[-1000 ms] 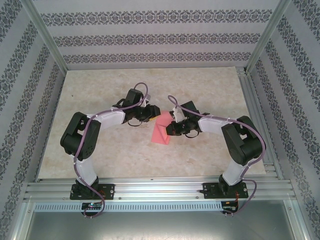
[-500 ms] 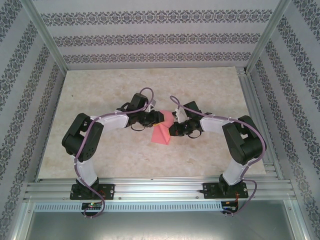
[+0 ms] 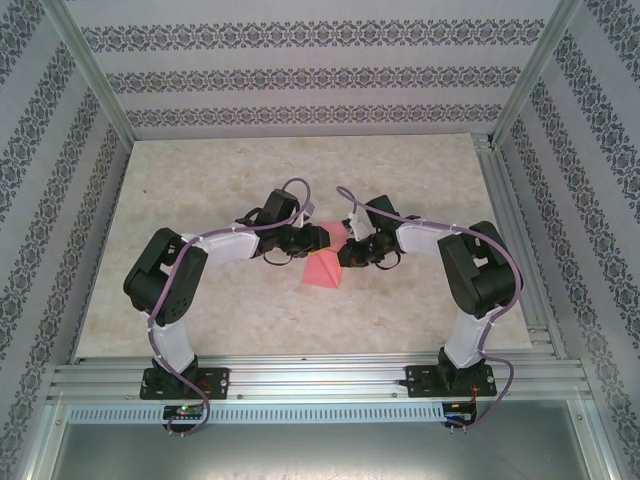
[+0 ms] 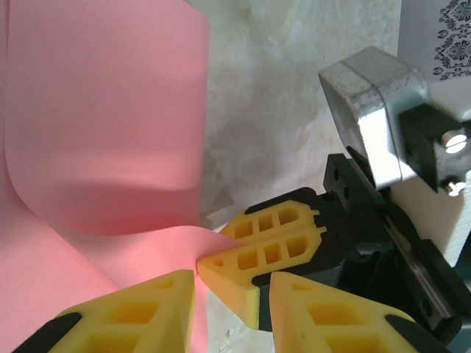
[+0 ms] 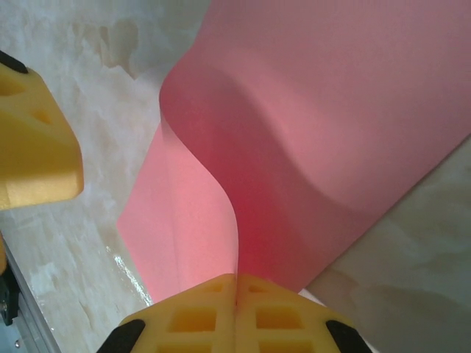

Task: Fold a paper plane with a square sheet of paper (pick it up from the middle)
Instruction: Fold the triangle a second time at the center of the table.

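Note:
The square sheet of paper [image 3: 323,268] is pink-red and lies mid-table, partly folded, with one side curled up off the surface. My right gripper [image 3: 345,252] is shut on the raised edge; in the right wrist view its yellow fingertips [image 5: 237,283] pinch the paper [image 5: 331,110] where it bends upward. My left gripper [image 3: 314,240] is close on the other side and open. In the left wrist view, my left gripper [image 4: 232,283] straddles the tip of the right gripper [image 4: 221,246] and the paper's [image 4: 103,110] pinched corner.
The marbled table [image 3: 200,180] stretches out on all sides of the paper. Patterned walls and aluminium posts close it in, and a metal rail [image 3: 320,378] runs along the near edge by the arm bases. One left finger [image 5: 33,158] shows in the right wrist view.
My left gripper has moved right, up to the paper and the right gripper, narrowing a little. The right gripper has shifted slightly, still holding the paper.

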{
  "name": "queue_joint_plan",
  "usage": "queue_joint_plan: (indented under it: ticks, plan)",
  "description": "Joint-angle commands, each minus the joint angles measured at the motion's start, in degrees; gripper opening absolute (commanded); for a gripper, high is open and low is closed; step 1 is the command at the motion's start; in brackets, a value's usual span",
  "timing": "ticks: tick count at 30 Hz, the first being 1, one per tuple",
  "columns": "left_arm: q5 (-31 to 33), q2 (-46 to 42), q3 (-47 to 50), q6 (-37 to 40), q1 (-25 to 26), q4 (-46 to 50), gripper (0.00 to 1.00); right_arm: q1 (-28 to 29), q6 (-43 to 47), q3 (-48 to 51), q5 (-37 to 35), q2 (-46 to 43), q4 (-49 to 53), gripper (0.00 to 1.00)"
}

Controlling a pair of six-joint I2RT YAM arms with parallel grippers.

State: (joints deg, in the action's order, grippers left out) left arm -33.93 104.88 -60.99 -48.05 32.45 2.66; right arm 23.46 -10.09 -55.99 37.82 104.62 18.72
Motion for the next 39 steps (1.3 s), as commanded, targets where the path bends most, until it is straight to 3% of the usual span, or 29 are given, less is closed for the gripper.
queue_joint_plan:
  ticks: [1,39]
  plan:
    - [1.11,-1.83,1.12,-0.09,1.13,-1.69,0.34,-0.44,2.88,-2.42,1.4,1.75,1.64,0.04]
    - [1.39,-2.06,2.41,-1.16,3.07,-3.35,0.3,-0.55,5.32,-6.1,-2.23,4.72,6.01,0.06]
